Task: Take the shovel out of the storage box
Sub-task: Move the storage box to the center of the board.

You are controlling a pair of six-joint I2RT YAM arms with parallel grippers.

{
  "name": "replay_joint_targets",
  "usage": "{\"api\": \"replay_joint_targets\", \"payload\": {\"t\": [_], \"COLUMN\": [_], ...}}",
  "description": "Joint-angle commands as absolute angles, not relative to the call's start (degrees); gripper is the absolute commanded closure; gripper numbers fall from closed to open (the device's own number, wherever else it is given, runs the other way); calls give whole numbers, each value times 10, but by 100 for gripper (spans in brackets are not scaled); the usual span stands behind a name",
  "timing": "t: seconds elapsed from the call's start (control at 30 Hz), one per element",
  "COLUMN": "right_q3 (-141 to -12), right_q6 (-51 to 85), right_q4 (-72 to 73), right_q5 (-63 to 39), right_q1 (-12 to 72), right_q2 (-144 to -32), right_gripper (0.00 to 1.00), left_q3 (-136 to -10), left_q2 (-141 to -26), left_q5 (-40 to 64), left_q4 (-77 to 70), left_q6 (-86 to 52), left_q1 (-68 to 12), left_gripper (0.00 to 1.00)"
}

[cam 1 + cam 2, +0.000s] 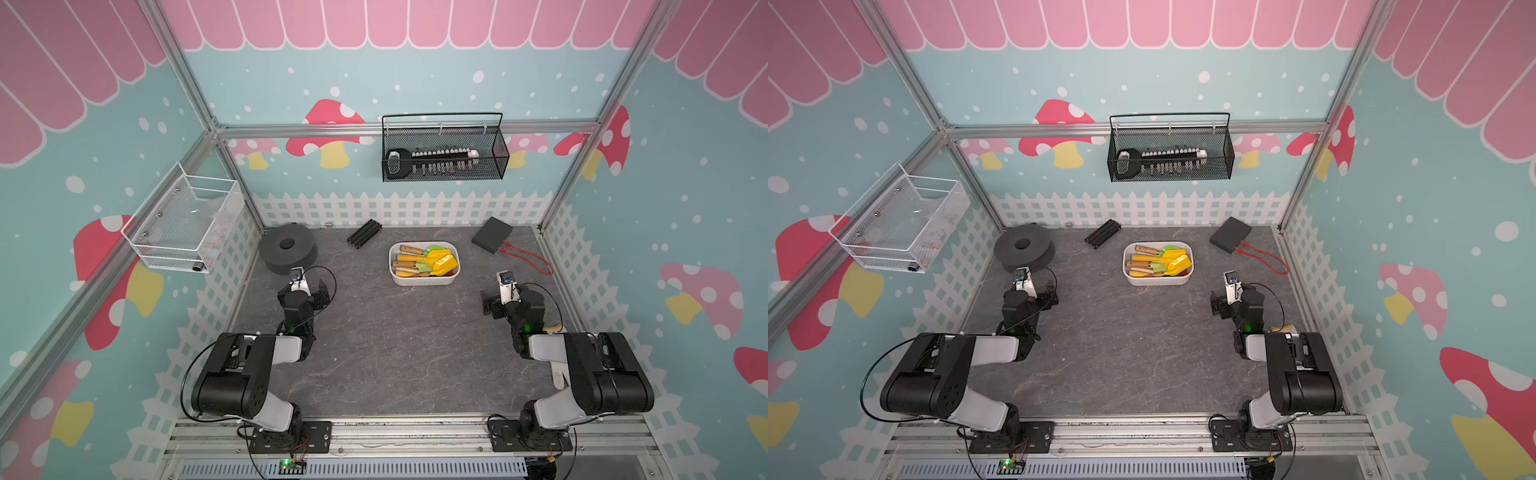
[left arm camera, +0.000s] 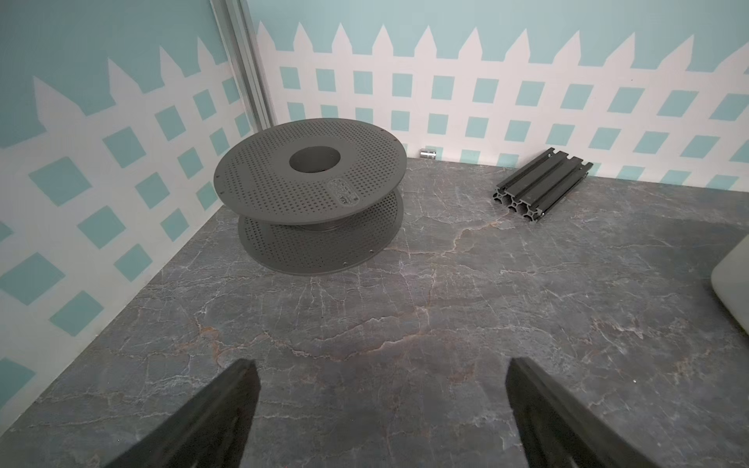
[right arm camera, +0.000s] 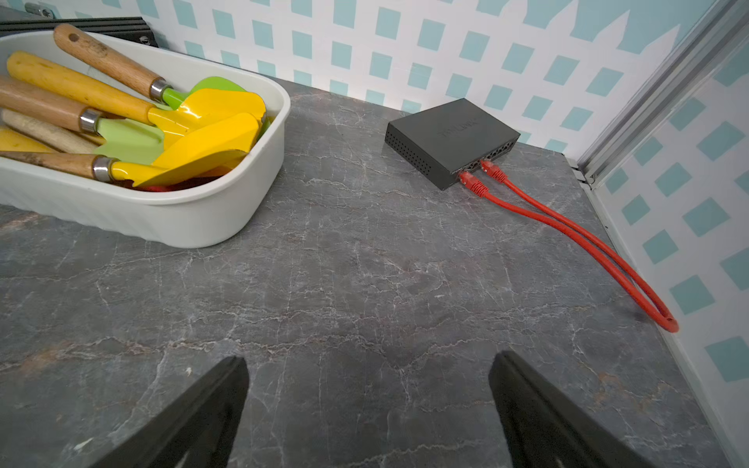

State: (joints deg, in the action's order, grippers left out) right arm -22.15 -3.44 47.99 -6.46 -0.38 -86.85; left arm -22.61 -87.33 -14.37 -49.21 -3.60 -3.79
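The shovels [image 1: 434, 262] lie heaped in the white box [image 1: 422, 281], upper middle in both top views, handles toward frame left and handy to pinch. The left gripper [image 2: 381, 362] and right gripper [image 3: 369, 356] both gape wide and empty. Bare tabletop [image 1: 395, 353] lies between them and the box; the right looks nearer.

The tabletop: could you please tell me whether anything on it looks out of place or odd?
Nothing is spilled or broken. The shovels lie heaped lengthwise inside the storage box. One oddity: the red cable has both ends plugged into the same black switch, forming a loop.
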Motion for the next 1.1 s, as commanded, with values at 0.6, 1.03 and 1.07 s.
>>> {"api": "replay_joint_targets", "payload": {"t": [0.6,1.03,1.07], "right_q3": [-273,-409,-412], "right_q6": [16,188,194], "right_q4": [271,-33,-34], "right_q5": [64,-105,-128], "right_q1": [1,14,23], "right_q2": [-718,-631,-636], "right_gripper": [15,28,28], "left_q3": [-233,-376,-391], "left_q2": [-796,-707,-713], "left_q5": [-180,-92,-82], "left_q4": [-422,-192,-176], "left_q6": [-22,-114,-121], "left_q1": [-51,-181,-193], "left_gripper": [3,6,6]}}
